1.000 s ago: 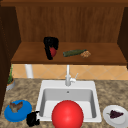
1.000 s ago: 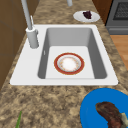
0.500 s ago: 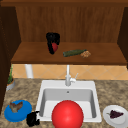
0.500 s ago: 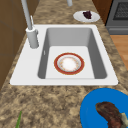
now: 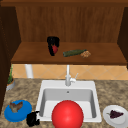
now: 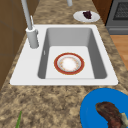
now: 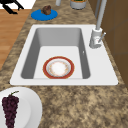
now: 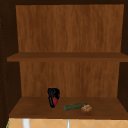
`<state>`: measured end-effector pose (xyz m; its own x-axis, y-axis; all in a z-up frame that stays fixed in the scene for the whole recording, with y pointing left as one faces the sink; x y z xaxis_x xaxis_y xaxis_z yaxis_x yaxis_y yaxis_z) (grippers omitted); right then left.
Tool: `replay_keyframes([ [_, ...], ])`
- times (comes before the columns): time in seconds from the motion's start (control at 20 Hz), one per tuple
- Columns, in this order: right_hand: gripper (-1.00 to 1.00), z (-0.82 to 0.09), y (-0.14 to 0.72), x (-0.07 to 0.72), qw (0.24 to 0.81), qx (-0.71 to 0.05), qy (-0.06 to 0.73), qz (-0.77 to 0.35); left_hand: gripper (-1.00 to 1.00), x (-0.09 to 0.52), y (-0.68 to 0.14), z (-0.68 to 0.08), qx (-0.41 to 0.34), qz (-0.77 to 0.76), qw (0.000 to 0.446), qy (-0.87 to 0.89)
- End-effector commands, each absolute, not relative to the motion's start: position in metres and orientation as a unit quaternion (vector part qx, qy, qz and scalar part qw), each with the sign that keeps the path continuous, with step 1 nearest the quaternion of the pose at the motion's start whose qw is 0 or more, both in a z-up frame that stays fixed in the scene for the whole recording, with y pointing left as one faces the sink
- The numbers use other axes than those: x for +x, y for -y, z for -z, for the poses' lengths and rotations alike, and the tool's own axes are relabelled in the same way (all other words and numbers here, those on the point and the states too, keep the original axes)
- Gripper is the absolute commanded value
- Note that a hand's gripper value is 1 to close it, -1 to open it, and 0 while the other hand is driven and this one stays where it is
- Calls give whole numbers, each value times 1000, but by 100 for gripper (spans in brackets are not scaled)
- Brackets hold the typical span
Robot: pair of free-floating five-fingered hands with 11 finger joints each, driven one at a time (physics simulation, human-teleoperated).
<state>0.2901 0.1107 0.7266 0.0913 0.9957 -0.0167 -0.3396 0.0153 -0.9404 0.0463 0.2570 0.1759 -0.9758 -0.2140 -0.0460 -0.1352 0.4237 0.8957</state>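
Lower shelf [image 8: 105, 110] of the wall cabinet: we list a green cucumber [image 5: 73, 52] lying lengthwise along the board and, touching its right end, a small brown lump [image 5: 85, 54]; both lie just right of the right hand [image 5: 52, 43], with nothing between. Below: a sink [image 5: 45, 86] with faucet [image 5: 67, 77] and a red-rimmed white plate [image 5: 67, 115] in the basin; a blue plate [image 5: 23, 113] bearing a brown piece of food [image 5: 16, 106] on the left counter; a white plate [image 5: 110, 120] of grapes [image 7: 10, 107] on the right. The red item [image 5: 54, 49] stands on the shelf's left half, long axis about upright, narrower end down as far as we can tell. It sits within the right hand, whose fingers curl round it from above. The left hand [image 5: 33, 118] hangs just right of the blue plate, fingers loosely spread, holding nothing.
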Motion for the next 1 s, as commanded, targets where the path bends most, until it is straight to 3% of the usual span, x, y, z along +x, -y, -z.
replay_keyframes([
  [0.0,100,-704,-114,320,581,-441,388,-563,0,46,-257,-176,104,527,37,843],
  [0.95,100,-596,-144,466,587,-450,388,-550,0,46,-257,-176,104,527,37,843],
])
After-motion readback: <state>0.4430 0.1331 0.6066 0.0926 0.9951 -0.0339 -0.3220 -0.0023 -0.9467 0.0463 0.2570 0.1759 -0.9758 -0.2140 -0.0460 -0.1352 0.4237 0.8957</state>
